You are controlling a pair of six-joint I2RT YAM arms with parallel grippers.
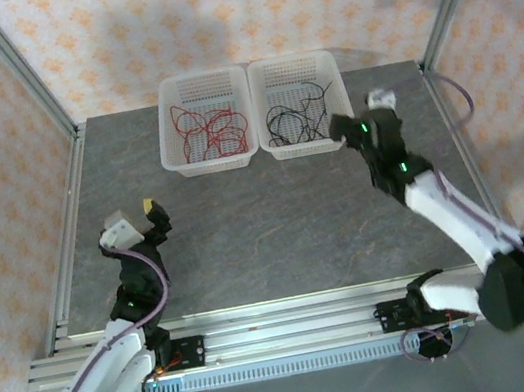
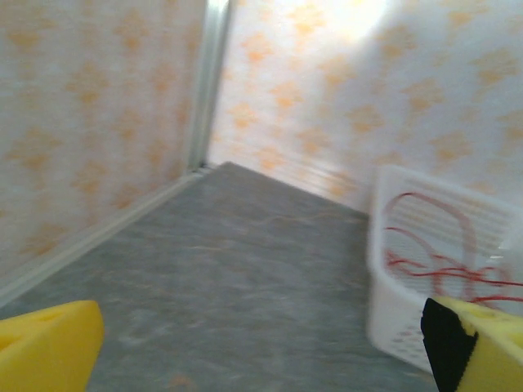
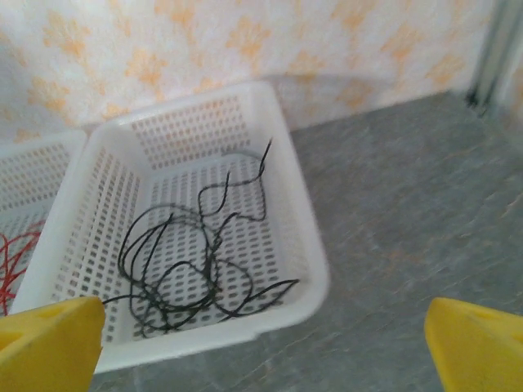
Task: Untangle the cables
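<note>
If you look down from above, there's two baskets (image 1: pixel 170 136) at the back of the bench (image 1: pixel 267 225). The red cables (image 1: pixel 215 131) are in the left one and the black cables (image 1: pixel 298 121) in the right, too tangled to count strands. The right gripper (image 1: pixel 343 128) sits just beside the black lot, way nearer than the left gripper (image 1: pixel 149 216).

Left wrist: yellow fingers (image 2: pixel 49 343) spread wide, red bunch ahead-right.

Right wrist: spread too, holding nothing, black tangle ahead-left.

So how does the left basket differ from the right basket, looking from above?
The left basket holds red cables; the right basket holds black cables. The right end effector is close beside the right basket, while the left end effector sits well back from the left basket. Both are white perforated baskets, side by side.
</note>
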